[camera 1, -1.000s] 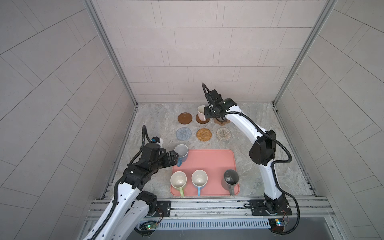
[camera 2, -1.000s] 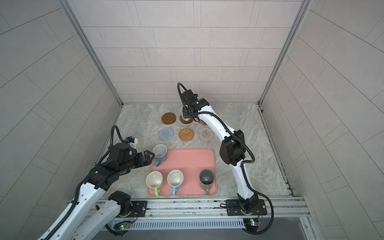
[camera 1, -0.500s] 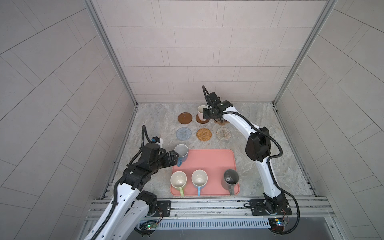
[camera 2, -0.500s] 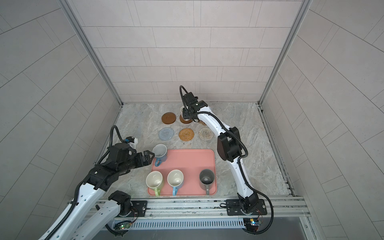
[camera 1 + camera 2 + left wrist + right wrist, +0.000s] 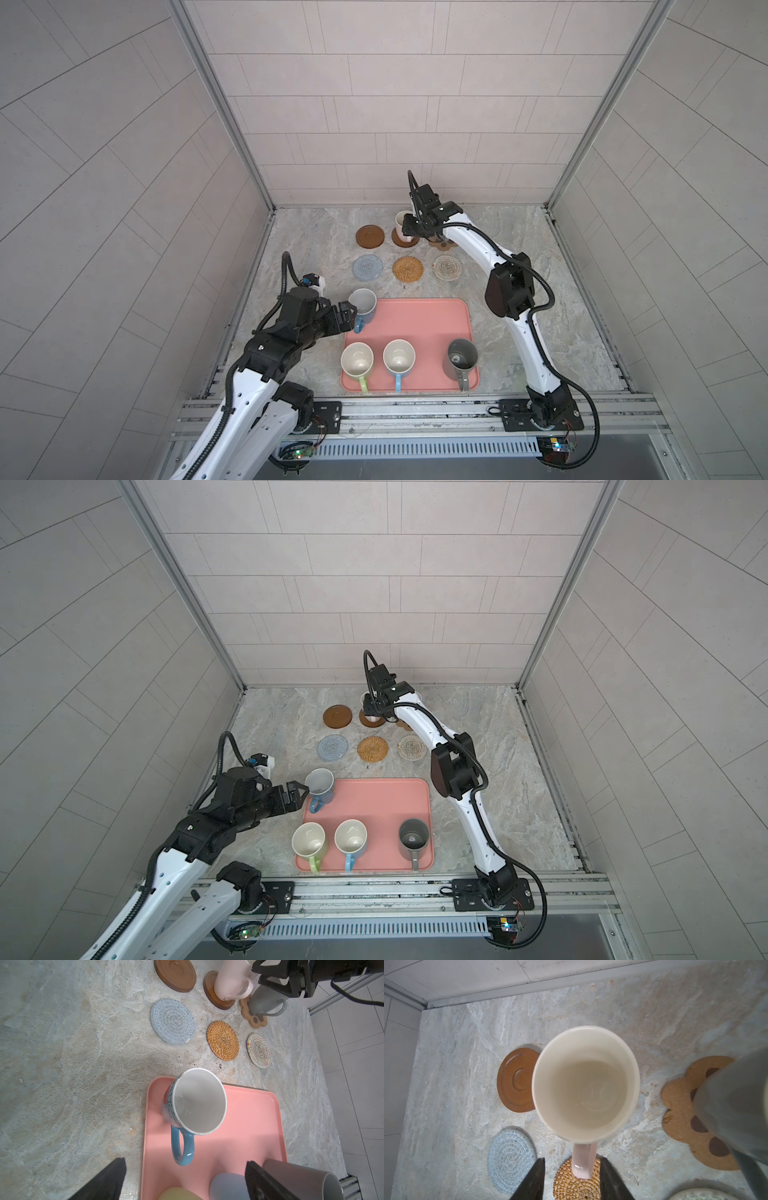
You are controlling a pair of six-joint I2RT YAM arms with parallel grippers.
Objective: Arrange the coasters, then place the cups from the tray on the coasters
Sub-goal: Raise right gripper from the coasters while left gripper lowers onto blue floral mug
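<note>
A pale pink cup [image 5: 402, 222] [image 5: 585, 1084] stands on a brown wooden coaster [image 5: 404, 242] in the back row. My right gripper [image 5: 572, 1160] [image 5: 409, 232] is open, its fingers either side of the pink handle with a gap on both sides. A grey cup [image 5: 264, 1002] sits on the tan paw coaster [image 5: 683, 1105]. The salmon tray [image 5: 419, 320] holds the blue cup [image 5: 363, 307], the yellow-green cup [image 5: 356, 360], the light blue cup [image 5: 399, 357] and the dark grey cup [image 5: 461, 357]. My left gripper [image 5: 186, 1165] [image 5: 349, 318] is open at the blue handle's end, touching nothing.
Bare coasters: a second wooden disc [image 5: 369, 237], grey-blue crochet [image 5: 368, 267], golden rattan [image 5: 408, 269] and pale woven [image 5: 447, 267]. The right arm arches over the paw coaster in both top views. Walls close in the marble table at the back and both sides.
The right arm has swung slightly left, with its gripper still at the pink cup. The left arm and all cups have stayed put.
</note>
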